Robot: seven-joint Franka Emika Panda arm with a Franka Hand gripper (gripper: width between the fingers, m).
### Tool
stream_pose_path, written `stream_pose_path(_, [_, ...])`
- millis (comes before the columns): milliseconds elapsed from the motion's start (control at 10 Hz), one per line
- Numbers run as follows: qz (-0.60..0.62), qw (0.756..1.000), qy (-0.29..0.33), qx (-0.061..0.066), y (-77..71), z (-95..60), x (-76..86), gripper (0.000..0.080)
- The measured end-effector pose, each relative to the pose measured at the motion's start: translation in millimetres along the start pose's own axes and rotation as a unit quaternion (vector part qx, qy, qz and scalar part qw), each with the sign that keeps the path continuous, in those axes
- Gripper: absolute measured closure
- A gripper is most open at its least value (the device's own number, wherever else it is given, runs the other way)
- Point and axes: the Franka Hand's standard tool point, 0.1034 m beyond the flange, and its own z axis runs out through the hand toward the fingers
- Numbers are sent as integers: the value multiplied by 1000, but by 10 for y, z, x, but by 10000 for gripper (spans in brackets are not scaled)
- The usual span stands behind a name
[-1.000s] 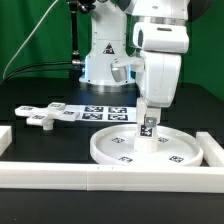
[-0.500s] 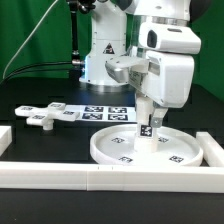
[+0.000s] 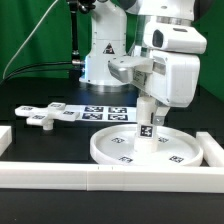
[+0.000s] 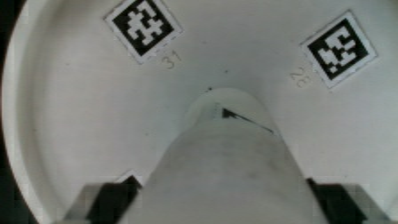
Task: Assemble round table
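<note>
The large rimmed round disc [image 3: 143, 147] lies flat on the black table at the exterior view's right, tags on its face. My gripper [image 3: 150, 125] stands over its middle, closing on the short thick cylinder leg [image 3: 148, 129], which stands upright with its lower end at the disc. In the wrist view the leg [image 4: 228, 160] runs out between my fingers [image 4: 112, 200] toward the disc [image 4: 71, 110]. The cross-shaped foot piece [image 3: 44, 117] lies on the table at the exterior view's left.
The marker board [image 3: 95, 112] lies behind the disc, in front of the arm's base. Long white bars edge the work area along the front [image 3: 100, 176] and at the exterior view's right [image 3: 212, 150].
The wrist has turned about the vertical over the disc, with the fingers now closing on the leg. The disc and foot piece have not moved.
</note>
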Motion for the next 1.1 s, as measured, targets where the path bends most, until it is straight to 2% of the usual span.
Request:
stream_pose_path(300, [15, 1000, 0, 0, -3, 5, -4, 393])
stream_pose_path(500, [110, 994, 1, 1, -7, 4, -2, 393])
stream_pose_path(700, [210, 978, 1, 2, -35, 2, 2, 392])
stream_pose_path(900, [315, 949, 5, 5, -36, 1, -2, 392])
stream_pose_path(1100, [365, 931, 10, 2, -23, -1, 3, 391])
